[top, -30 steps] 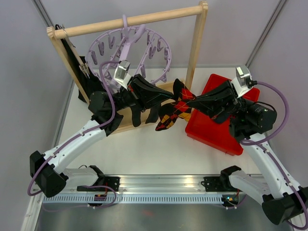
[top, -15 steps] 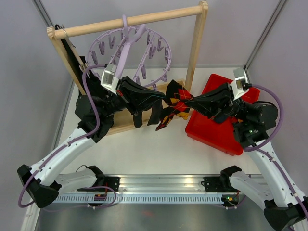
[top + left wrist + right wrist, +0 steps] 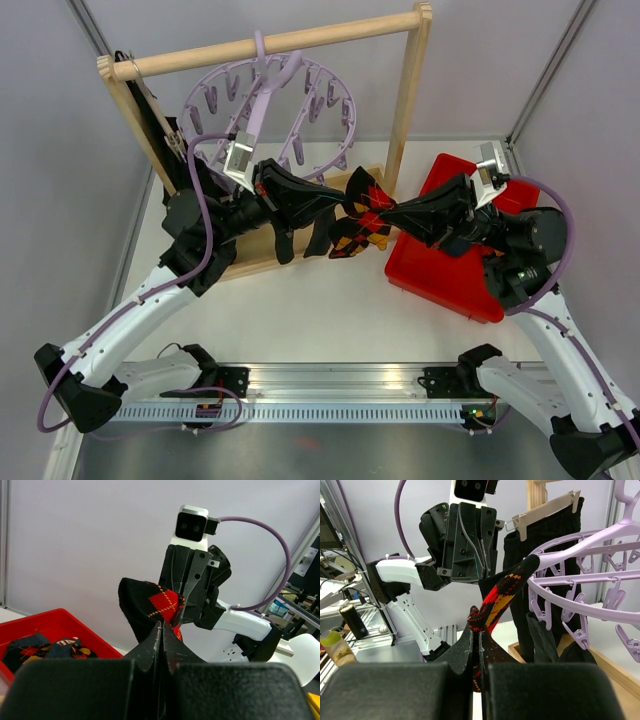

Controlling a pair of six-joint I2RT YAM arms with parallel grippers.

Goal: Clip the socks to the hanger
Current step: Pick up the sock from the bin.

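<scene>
At mid-table, your left gripper and right gripper are each clamped on one argyle sock, held aloft between them. To its right, a red bin holds more socks. Farthest back, the lilac hanger hangs from the wooden rail.

A robotics lab cell, shown by grey panel walls and an aluminium mounting rail.

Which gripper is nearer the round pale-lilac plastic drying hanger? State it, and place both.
Left. The left gripper sits close beside the hanger ring's near rim, shut on the black argyle sock. The right gripper pinches that sock from farther right, at the red plastic tray's edge.
</scene>
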